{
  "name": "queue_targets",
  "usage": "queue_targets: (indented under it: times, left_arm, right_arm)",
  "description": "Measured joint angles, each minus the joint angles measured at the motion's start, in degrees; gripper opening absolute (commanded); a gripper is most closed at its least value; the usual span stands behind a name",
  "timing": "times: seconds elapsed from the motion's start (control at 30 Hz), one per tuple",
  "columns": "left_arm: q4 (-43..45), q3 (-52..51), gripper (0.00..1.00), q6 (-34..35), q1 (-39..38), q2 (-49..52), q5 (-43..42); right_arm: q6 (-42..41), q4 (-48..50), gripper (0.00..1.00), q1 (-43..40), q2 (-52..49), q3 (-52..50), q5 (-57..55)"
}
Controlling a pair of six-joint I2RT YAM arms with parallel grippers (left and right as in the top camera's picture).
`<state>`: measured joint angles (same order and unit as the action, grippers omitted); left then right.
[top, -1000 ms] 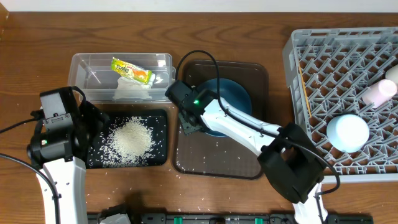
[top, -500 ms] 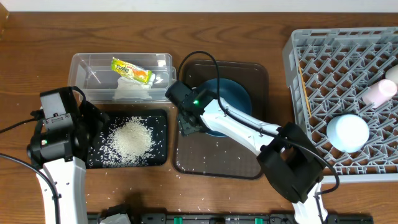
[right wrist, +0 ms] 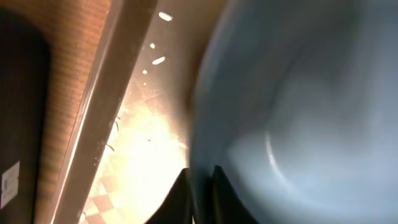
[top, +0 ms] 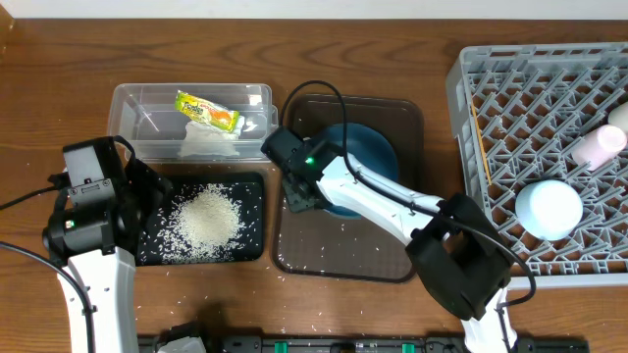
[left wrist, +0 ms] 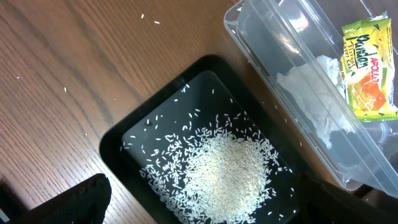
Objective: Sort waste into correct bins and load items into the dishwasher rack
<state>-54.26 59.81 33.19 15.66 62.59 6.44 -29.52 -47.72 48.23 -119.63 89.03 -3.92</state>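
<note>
The large round blue plate [top: 371,147] lies in the flat brown tray [top: 343,257], in the middle of the wooden table [top: 392,49]. The right gripper [top: 297,196] pinches the plate's left rim, and its two fingers [right wrist: 180,199] are shut tight on the edge. The right arm hides the near left part of the plate. In the right wrist view the plate is a big blurry blue shape, and little else is clear.

The left gripper [top: 143,196] hangs over the left end of the shallow black tub [top: 257,186]. Its fingers [left wrist: 74,199] are spread wide and hold nothing. A heap of white rice [top: 206,218] sits in the black tub. A few loose grains lie on the tray and the table.

Just behind is the clear plastic tub [top: 128,98]. In it, the yellow-green-orange snack wrapper [top: 207,112] lies flat. Its long side runs from far left to near right. The crumpled white tissue [top: 208,145] is just in front of it.

On the right is the big grey plastic rack [top: 471,118], cut off by the picture's edge. Thin wooden chopsticks [top: 480,147] lie by its left wall, pointing near to far. A white bowl [top: 549,208] sits upside down in it. A small pinkish cup [top: 599,145] lies on its side.
</note>
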Motion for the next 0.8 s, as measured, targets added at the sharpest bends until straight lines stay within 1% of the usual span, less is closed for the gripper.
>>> queue_targets:
  times: [0.23,0.47,0.57,0.63,0.8]
  left_arm:
    - [0.0,0.0,0.96,0.0,0.0,0.0,0.0]
    - [0.0,0.0,0.96,0.0,0.0,0.0,0.0]
    - [0.0,0.0,0.96,0.0,0.0,0.0,0.0]
    - [0.0,0.0,0.96,0.0,0.0,0.0,0.0]
    - [0.0,0.0,0.96,0.0,0.0,0.0,0.0]
  right_arm:
    - [-0.2,-4.4,0.01,-1.6,0.1,2.6,0.8]
    - [-0.2,-12.0,0.01,-6.4,1.9,8.4,2.7]
    - [0.0,-14.7,0.01,-9.5,4.6,10.7,4.1]
    - [0.9,-14.9,0.01,-12.4,7.2,11.9,5.3]
    - [5.4,-14.5,0.01,-22.2,15.5,14.1,11.4]
